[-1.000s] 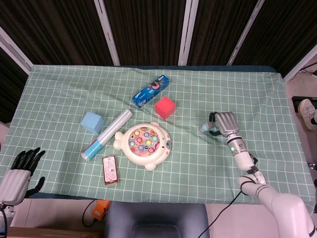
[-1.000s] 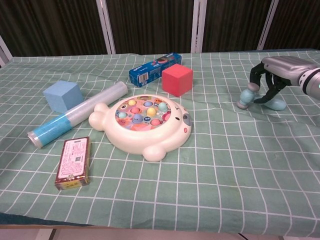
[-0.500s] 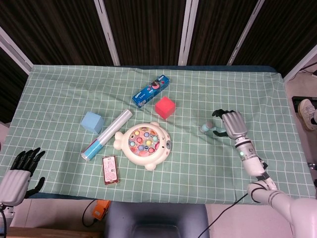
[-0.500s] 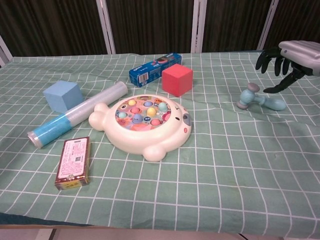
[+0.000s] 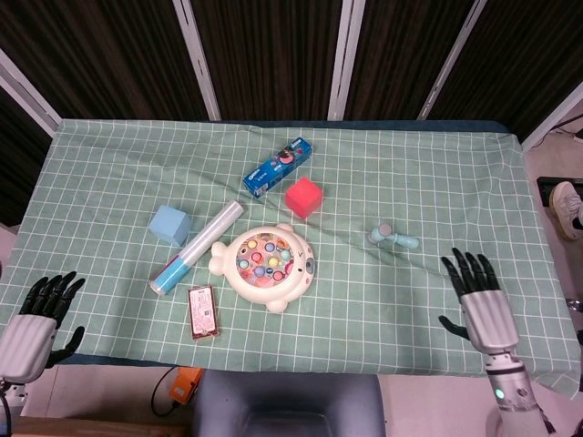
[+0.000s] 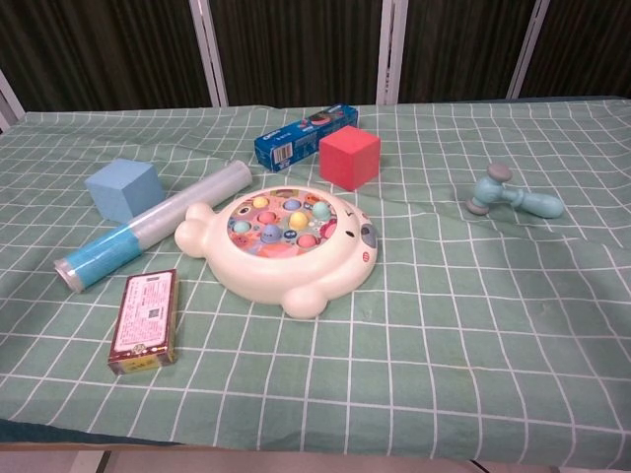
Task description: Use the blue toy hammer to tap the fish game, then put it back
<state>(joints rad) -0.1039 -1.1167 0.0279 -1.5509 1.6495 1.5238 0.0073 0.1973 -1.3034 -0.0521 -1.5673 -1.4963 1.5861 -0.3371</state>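
So the small light-blue plastic toy hammer [image 5: 393,237] lies loose on the bench, well apart from the white fish game [image 5: 265,265], both hands' fingers [image 5: 466,267] spread and empty, so I'd say I'm done.

On the cloth: one blue toy hammer [image 5: 393,237], one fish game [image 5: 264,266], two cubes, a blue cube [image 5: 170,224] and a red cube [image 5: 303,197]. Add one clear tube [image 5: 196,247], one blue carton [image 5: 278,167], one small red box [image 5: 202,311]. Two hands, left hand [image 5: 29,325] and right hand [image 5: 483,306].
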